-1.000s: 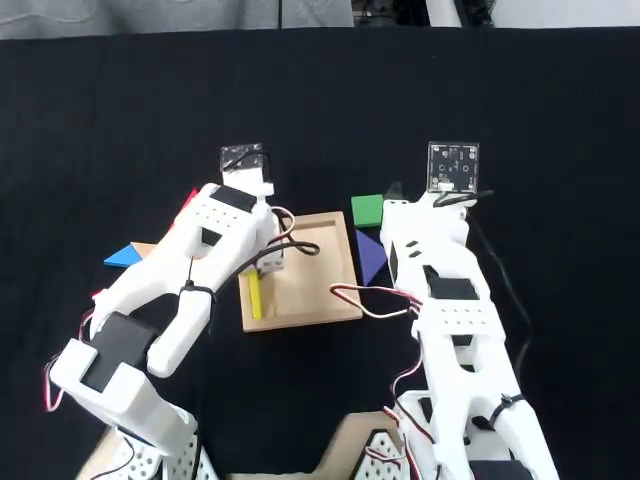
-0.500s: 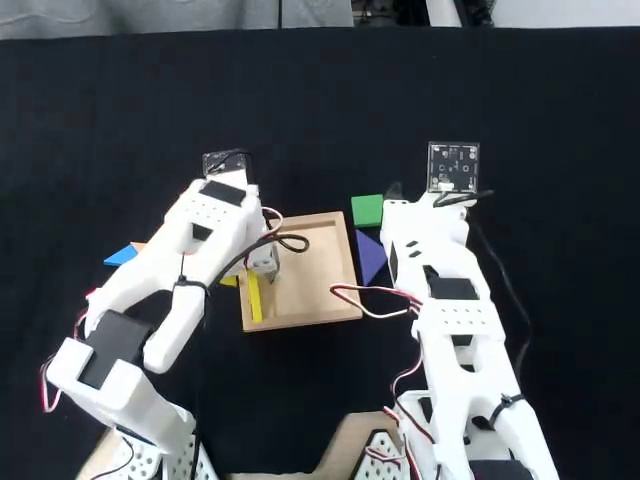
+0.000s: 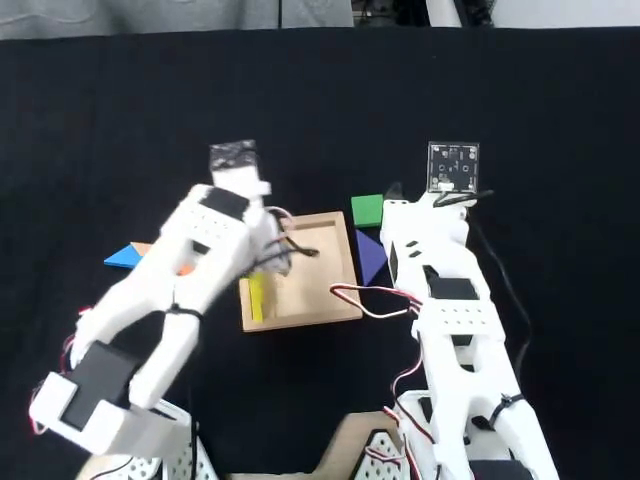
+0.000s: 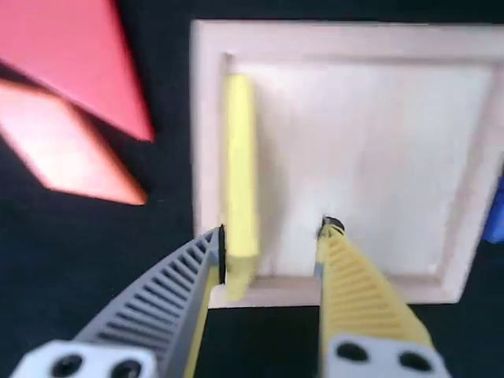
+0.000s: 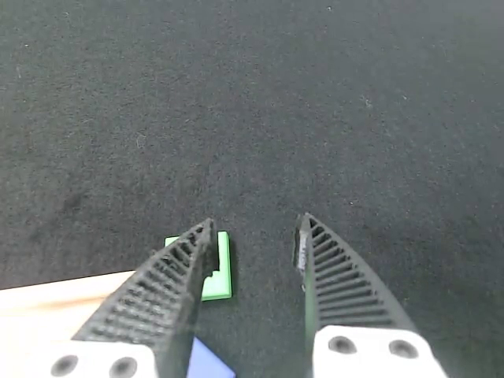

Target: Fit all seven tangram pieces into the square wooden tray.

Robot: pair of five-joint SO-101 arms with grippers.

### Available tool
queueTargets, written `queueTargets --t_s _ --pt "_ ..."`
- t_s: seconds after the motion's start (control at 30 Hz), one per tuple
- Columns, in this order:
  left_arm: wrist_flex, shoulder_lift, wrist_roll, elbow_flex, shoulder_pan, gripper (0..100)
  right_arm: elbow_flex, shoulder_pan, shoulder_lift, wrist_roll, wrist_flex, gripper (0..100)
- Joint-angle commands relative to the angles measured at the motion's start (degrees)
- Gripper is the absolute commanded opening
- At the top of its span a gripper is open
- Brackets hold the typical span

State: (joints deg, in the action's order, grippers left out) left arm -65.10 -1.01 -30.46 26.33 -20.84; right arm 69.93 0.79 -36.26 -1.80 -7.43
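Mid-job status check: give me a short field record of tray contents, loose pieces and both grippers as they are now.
tray: square, wooden, on the black cloth between the arms
inside tray: yellow piece, along one wall
loose, left arm's side: red piece, orange piece, light blue piece
loose, right arm's side: green square, dark blue triangle
left gripper: open, empty, over the tray's edge, one finger beside the yellow piece
right gripper: open, empty, over the cloth by the green square

White arms (image 3: 450,300), red-and-white cables (image 3: 365,298), ribbed grey and yellow jaws.
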Motion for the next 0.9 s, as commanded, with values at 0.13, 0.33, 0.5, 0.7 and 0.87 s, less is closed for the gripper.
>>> queueTargets --t_s 0.13,0.33,0.5,0.7,0.87 --pt "5.45 -1.14 -0.35 0.22 -4.00 20 -3.30 -0.70 -0.13 -0.26 1.23 16.7" --pt "5.19 -5.10 -0.35 -0.22 -4.44 20 -3.38 -0.70 -0.13 -0.26 1.23 16.7" --pt "18.29 -3.87 -0.35 2.51 -4.53 21 -3.38 -0.70 -0.13 -0.26 1.23 16.7" --pt "24.09 4.48 -0.35 1.54 -5.67 21 -3.38 -0.35 -0.40 -0.26 1.23 16.7" --pt "24.09 9.49 -0.18 -1.63 -6.02 21 -3.38 -0.35 -0.40 -0.26 1.23 16.7"
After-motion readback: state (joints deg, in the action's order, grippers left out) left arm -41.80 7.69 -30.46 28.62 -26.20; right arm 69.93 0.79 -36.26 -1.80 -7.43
